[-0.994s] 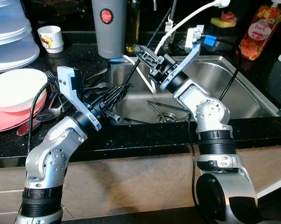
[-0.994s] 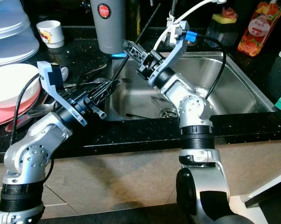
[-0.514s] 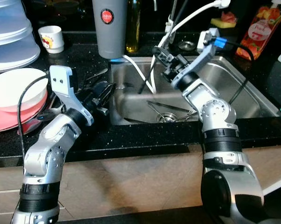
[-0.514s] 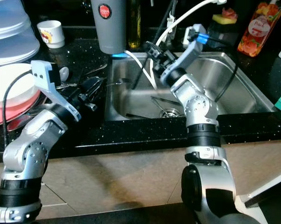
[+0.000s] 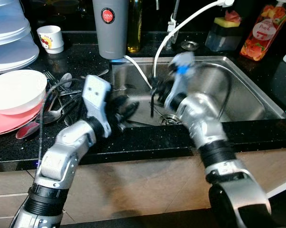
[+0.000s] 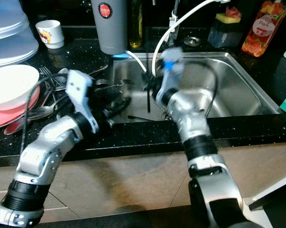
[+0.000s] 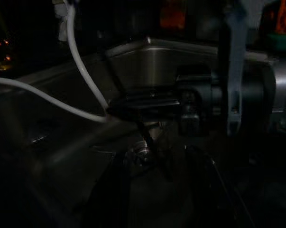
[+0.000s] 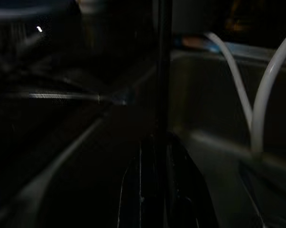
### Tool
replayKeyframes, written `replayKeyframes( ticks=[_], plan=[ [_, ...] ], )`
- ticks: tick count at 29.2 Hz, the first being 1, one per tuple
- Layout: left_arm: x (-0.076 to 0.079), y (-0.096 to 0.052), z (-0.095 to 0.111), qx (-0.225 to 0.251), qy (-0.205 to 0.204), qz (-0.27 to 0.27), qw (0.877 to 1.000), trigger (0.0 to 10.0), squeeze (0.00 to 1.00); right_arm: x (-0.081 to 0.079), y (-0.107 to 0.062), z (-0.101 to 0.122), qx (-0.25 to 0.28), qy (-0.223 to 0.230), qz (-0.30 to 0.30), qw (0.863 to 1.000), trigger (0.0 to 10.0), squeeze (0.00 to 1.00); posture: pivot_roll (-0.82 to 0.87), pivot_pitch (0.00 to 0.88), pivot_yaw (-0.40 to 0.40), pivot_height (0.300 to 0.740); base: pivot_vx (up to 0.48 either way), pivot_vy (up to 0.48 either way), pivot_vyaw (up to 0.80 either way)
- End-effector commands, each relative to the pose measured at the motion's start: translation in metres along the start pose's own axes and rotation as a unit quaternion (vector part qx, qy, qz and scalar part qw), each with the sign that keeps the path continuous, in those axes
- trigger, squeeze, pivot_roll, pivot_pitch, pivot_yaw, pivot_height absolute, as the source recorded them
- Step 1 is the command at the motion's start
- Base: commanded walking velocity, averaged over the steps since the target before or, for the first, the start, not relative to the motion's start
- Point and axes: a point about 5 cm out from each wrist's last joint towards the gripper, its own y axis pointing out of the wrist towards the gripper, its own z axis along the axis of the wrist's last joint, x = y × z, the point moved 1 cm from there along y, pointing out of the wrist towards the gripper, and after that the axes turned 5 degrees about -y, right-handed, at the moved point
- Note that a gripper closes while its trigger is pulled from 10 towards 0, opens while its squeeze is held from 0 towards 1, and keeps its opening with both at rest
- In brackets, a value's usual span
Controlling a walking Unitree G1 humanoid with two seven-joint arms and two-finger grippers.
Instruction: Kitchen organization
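My right gripper (image 5: pixel 156 91), blurred by motion, hangs low over the left part of the steel sink (image 5: pixel 249 90) and is shut on a thin black stick (image 5: pixel 152 105) that stands nearly upright above the sink floor. In the right wrist view the same stick (image 8: pixel 162 85) runs straight out from between the fingers. My left gripper (image 5: pixel 125 108) reaches over the sink's left rim, close to the stick, with its fingers apart and nothing held. A pile of spoons and forks (image 5: pixel 62 89) lies on the black counter to the left.
A white bowl (image 5: pixel 14 90) sits on pink plates (image 5: pixel 5 122) at the far left, under stacked clear lids. A grey tumbler (image 5: pixel 110 28), a white cup (image 5: pixel 51 38), a peach bottle (image 5: pixel 259 31) and a sponge holder stand at the back. White hoses (image 5: pixel 142 76) dangle into the sink.
My right arm has swung down and leftwards, bringing the stick from a high slant to upright over the sink. My left arm has moved down at the sink's rim.
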Motion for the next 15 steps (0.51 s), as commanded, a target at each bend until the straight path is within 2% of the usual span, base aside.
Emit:
replayKeyframes(
  ticks=[1,8,15],
  plan=[
    [-0.001,-0.001,-0.011,-0.037,0.009,0.0,0.999,10.0,0.0,-0.001,0.0,-0.003,0.001,-0.012,0.004,1.0,10.0,0.0,-0.02,0.171,-0.03,0.74,0.0,0.0,0.0],
    [-0.017,-0.002,-0.016,-0.07,0.021,0.049,0.996,10.0,0.0,-0.001,-0.001,-0.01,-0.01,-0.041,0.009,0.999,10.0,0.0,-0.02,0.171,-0.03,0.74,0.0,0.0,0.0],
    [-0.019,-0.004,-0.02,-0.088,0.027,0.053,0.994,10.0,0.0,0.0,-0.001,-0.014,-0.029,-0.067,0.016,0.997,10.0,0.0,-0.02,0.172,-0.031,0.74,0.0,0.0,0.0]
  ],
)
